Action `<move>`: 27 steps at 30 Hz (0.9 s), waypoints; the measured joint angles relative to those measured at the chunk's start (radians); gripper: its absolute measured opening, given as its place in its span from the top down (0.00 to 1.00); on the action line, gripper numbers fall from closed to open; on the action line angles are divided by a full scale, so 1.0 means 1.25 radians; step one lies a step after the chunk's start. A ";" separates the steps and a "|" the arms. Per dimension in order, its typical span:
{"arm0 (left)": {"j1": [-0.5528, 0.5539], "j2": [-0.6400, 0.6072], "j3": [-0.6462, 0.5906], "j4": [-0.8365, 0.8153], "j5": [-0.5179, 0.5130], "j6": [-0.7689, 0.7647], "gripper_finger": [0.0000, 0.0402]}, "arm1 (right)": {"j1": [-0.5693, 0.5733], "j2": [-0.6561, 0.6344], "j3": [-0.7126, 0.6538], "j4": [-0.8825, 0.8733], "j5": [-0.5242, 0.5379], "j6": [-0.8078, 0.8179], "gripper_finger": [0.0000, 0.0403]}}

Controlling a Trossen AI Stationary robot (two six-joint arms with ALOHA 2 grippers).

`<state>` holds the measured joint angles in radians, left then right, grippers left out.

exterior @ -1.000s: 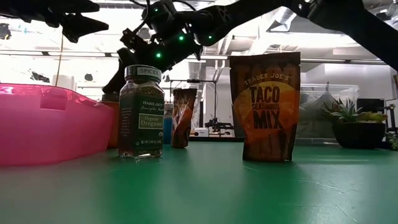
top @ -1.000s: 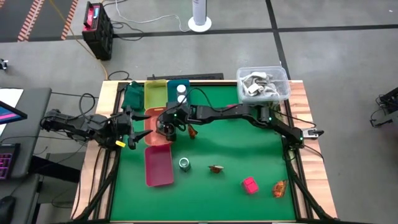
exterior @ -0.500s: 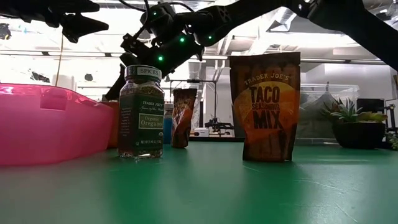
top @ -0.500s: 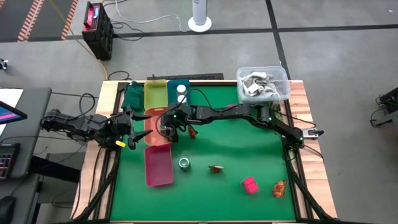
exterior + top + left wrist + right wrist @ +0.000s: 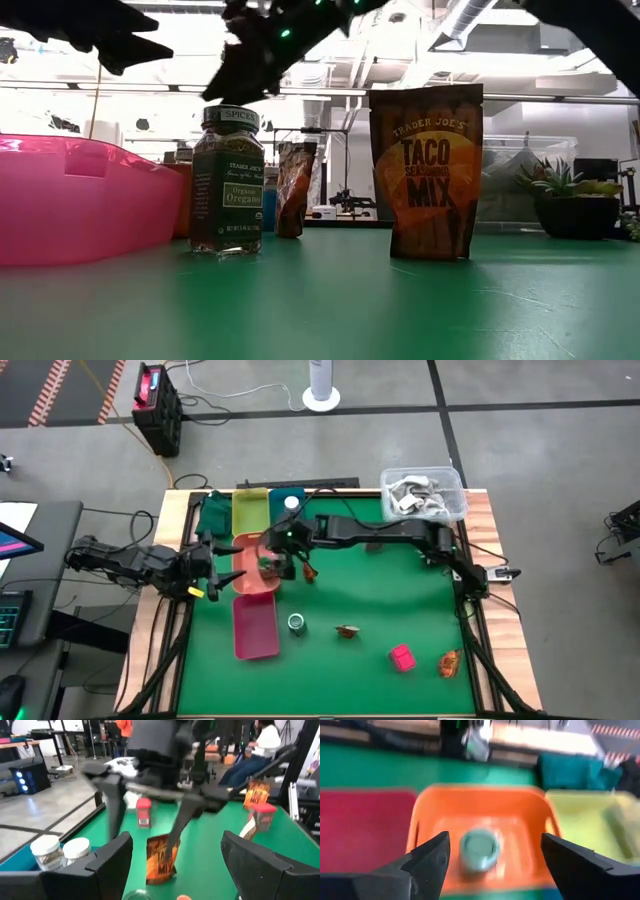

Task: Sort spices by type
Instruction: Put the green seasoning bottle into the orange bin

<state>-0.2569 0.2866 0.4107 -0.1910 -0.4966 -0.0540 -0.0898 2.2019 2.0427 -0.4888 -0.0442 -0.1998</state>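
Standing by the table, this looks like the tail end of a drop-off: the right gripper (image 5: 273,563) hangs over the orange tray (image 5: 520,827) with its jaws wide apart and nothing between them. A green-lidded jar (image 5: 479,849) sits on the tray floor right below. To finish cleanly I'd say lift straight up until the fingers clear the tray wall, and only then swing away. There's a sachet (image 5: 308,571) standing just beside the tray on the arm's side, and a sideways exit could tip it. The next obvious target is the other green-lidded jar (image 5: 297,623), upright on the green mat near the pink tray (image 5: 254,628), so a top-down grab around the lid seems sensible (it's tall and narrow, easy to topple). The left gripper (image 5: 207,572) waits at the table's left edge beside the orange tray, with its fingers apart too.

Counts as far as I can make out:
- two green-lidded jars
- two white jars (image 5: 47,851) in the blue tray (image 5: 280,515)
- three orange-brown sachets, the one mentioned plus one mid-mat (image 5: 347,631) and one near the right corner (image 5: 449,662)
- one pink block (image 5: 401,658) beside that last sachet
- four trays, counting the yellow tray (image 5: 250,512)
- one clear tub (image 5: 385,480) of clutter at the far corner
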 joint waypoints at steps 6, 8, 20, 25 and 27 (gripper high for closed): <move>0.001 0.001 0.000 -0.011 -0.020 0.006 0.28 | 0.086 -0.060 -0.002 -0.195 0.002 0.017 0.19; 0.001 0.001 0.000 -0.008 -0.048 0.007 0.28 | 0.124 -0.062 -0.002 -0.210 0.002 0.018 0.19; 0.001 0.001 0.000 0.015 -0.106 -0.034 0.28 | 0.254 -0.045 -0.016 -0.191 0.062 0.071 0.18; 0.001 0.001 0.000 0.016 -0.106 -0.031 0.28 | 0.257 -0.043 -0.052 -0.177 0.063 0.097 0.16; 0.001 0.001 0.000 0.021 -0.106 -0.028 0.28 | 0.258 -0.044 -0.082 -0.163 0.062 0.097 0.16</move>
<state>-0.2562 0.2878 0.4103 -0.1654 -0.6285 -0.0895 0.2326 2.1471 1.9397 -0.6929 0.0337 -0.0781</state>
